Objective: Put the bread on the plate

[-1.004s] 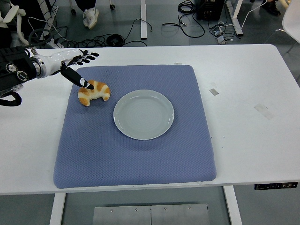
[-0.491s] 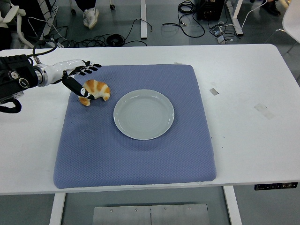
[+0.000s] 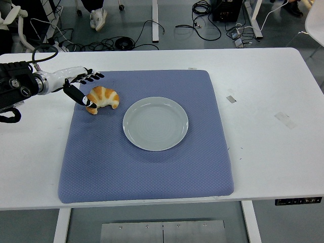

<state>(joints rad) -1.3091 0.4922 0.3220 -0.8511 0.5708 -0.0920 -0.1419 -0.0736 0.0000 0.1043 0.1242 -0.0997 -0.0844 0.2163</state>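
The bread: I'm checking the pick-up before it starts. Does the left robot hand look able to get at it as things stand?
Probably yes. The left robot hand is open right beside the bread, its thumb at the near end, and nothing lies between them on the blue mat.

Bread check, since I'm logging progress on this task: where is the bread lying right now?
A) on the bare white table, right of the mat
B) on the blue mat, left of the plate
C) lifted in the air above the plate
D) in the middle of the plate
B: the bread lies on the blue mat, left of the empty plate, with the left robot hand open at its left end.
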